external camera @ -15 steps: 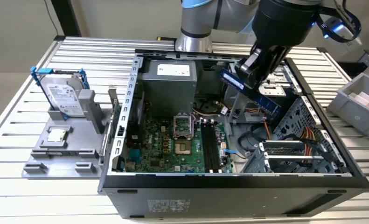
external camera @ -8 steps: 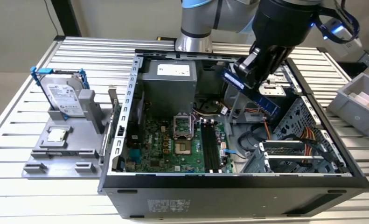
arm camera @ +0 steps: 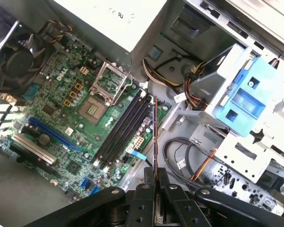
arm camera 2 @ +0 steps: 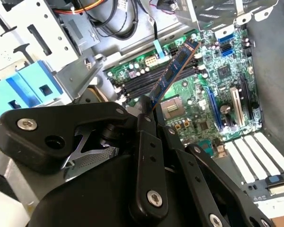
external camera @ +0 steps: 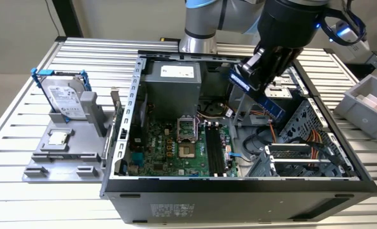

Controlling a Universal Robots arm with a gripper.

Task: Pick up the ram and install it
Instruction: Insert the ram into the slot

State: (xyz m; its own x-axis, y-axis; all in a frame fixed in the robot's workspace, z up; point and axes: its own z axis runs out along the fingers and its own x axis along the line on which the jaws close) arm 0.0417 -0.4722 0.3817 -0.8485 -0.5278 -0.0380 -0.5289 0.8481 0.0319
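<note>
The ram (external camera: 272,103) is a thin blue circuit-board stick that hangs tilted above the open computer case (external camera: 239,183), and my gripper (external camera: 255,78) is shut on its middle. In the second wrist view the ram (arm camera 2: 173,71) reaches out from the gripper (arm camera 2: 149,111) over the green motherboard (arm camera 2: 199,90). In the first wrist view the ram (arm camera: 155,137) appears edge-on, leaving the gripper (arm camera: 156,177) just beside the long black slots (arm camera: 123,127). The slots (external camera: 215,152) lie well below the stick, and nothing touches them.
A silver hard drive in a blue frame (external camera: 64,98) stands on a grey holder at the exterior view's left. Inside the case are the power supply (external camera: 175,81), a metal drive cage (external camera: 302,152) with cables, and a light blue caddy (arm camera: 251,94). A grey bin (external camera: 369,102) sits at the right.
</note>
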